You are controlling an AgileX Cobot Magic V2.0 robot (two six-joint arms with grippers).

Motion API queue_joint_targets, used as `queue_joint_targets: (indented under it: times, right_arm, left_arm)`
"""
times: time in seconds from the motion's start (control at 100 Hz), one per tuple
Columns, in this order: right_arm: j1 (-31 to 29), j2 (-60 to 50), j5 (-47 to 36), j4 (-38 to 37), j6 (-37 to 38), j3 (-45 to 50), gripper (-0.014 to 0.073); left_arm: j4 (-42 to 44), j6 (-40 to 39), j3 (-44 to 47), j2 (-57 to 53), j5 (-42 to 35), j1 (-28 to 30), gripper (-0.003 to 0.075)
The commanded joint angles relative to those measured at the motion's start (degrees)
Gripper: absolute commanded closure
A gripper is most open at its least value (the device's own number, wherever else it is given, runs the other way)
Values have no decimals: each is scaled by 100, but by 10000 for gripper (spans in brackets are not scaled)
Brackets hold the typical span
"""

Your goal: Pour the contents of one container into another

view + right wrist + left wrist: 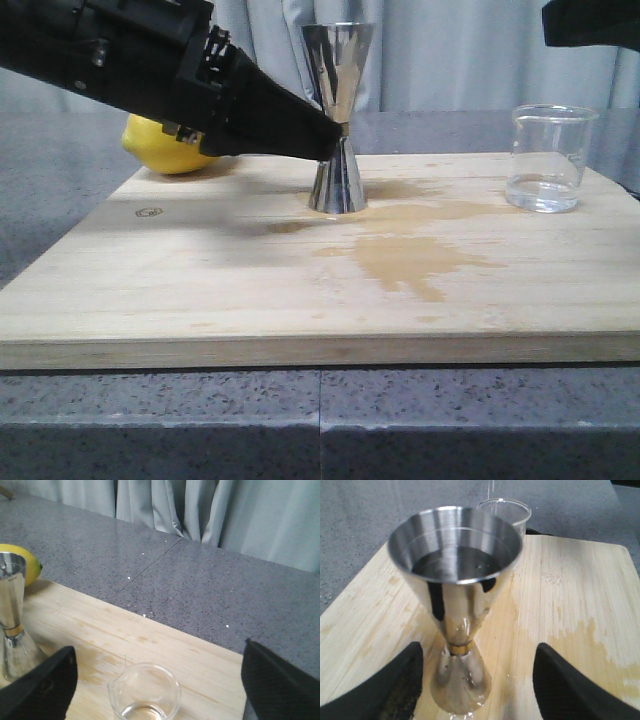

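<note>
The steel jigger (340, 120) stands upright mid-board with dark liquid in its upper cup (455, 565). My left gripper (479, 650) is open around its gold-banded waist, and a gap shows between the jigger and each finger (395, 685). In the front view the left gripper (322, 140) reaches the waist from the left. The clear glass beaker (550, 158) stands at the board's right side with a little clear liquid at its bottom. My right gripper (159, 650) hangs open well above the beaker (145, 692), touching nothing; only a black piece of it (590, 20) shows in the front view.
A yellow lemon (170, 145) lies at the far left, behind my left arm. A wet brown stain (420, 250) spreads over the wooden board (200, 290) from the jigger's base toward the front. Grey speckled counter (200, 580) and curtains lie beyond.
</note>
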Motion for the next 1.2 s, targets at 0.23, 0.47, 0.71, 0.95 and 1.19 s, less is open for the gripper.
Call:
queue_joint_targets:
  times: [0.23, 0.47, 0.71, 0.95, 1.19]
  right_arm:
    - [-25, -481, 644, 32, 656, -275, -12]
    - [51, -1073, 2050, 207, 927, -387, -12]
    - [753, -1422, 3037, 231, 917, -387, -12]
    - [1402, -1712, 4088, 744, 648, -565, -10]
    - [1608, -1947, 5418, 1526, 13, -991, -10]
  left_arm:
    - [2164, -2922, -145, -1245, -683, 10, 278]
    - [4747, -6582, -408, -2110, -968, 10, 278]
    - [7136, -9546, -515, -2967, -700, 10, 278]
    - [8995, -11687, -502, -3781, -27, 10, 278]
    - [9858, -12741, 132, -4629, 76, 10, 279]
